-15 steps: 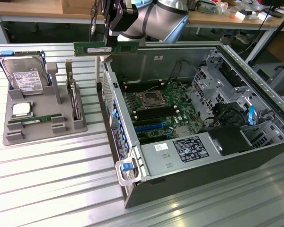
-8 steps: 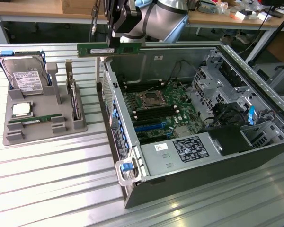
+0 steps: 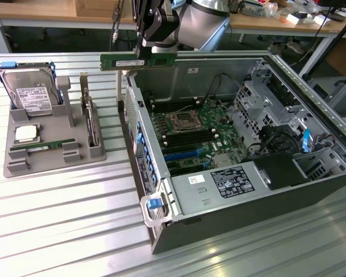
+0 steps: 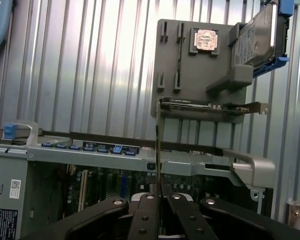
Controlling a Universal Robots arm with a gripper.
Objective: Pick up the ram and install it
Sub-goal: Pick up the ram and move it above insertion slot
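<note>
The ram point(image 3: 137, 60) is clamped edge-on between the gripper's point(image 3: 155, 52) closed fingers point(image 4: 145, 215). It is held level in the air, above the open computer case's point(image 3: 248, 222) wall edge beside the grey parts tray point(image 3: 46, 163).

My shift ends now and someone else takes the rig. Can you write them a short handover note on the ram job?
Hand: shut on the ram, gripping it near its middle.
Where: the ram hangs level in the air over the far edge of the open case. From the wrist it shows edge-on.
Done: the ram is picked up and clear of the tray. A second stick lies in the tray.
Left: the ram is not yet installed. It is above the board, not in the slots, which look empty.
</note>
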